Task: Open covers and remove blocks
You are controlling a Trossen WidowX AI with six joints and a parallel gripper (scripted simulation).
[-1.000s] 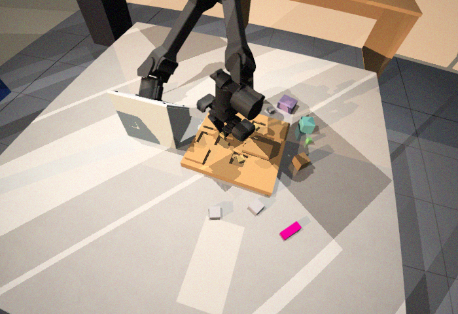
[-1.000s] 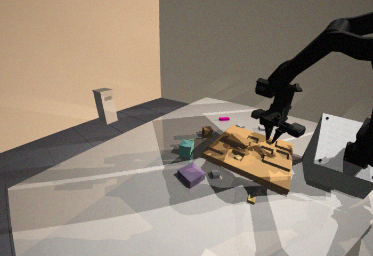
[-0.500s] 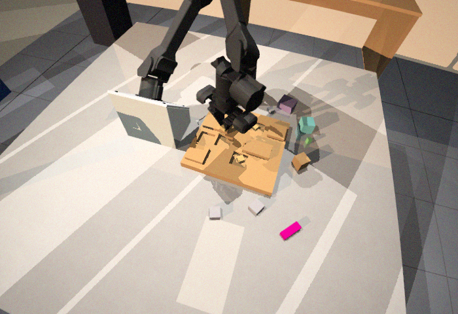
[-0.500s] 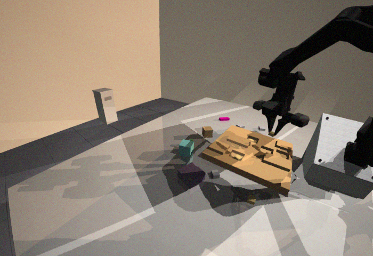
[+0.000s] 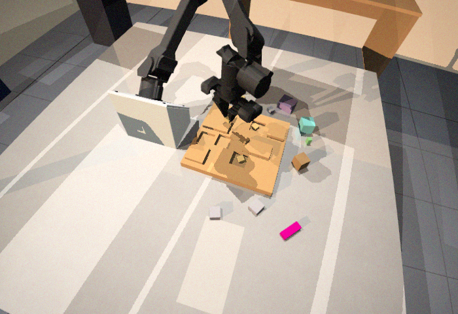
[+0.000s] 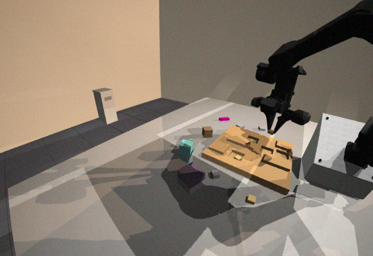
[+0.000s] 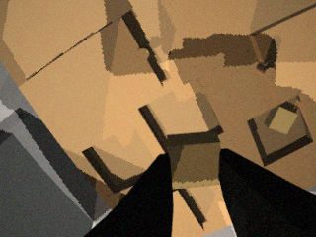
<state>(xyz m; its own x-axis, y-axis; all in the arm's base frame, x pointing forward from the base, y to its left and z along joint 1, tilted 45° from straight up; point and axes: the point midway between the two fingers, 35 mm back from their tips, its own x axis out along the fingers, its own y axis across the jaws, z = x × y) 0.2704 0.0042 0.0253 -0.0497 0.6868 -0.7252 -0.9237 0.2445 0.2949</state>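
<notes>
One small tan block (image 7: pixel 194 158) is pinched in the gripper (image 6: pixel 273 125), raised above the puzzle board (image 5: pixel 259 177) (its 12 o'clock edge). Two blocks remain in wells (image 5: pixel 241 158); covers appear mostly open.

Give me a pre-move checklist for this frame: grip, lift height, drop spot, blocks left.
1. Gripper shut on a tan block: ok.
2. Block lifted above the board: ok, exterior view shows a gap.
3. Hand off the board's footprint: not ok, it hangs over the back edge.
4. Free table for the drop: ok.
5. Wells emptied: not ok, two blocks remain.
6. One block on the table: ok.
</notes>
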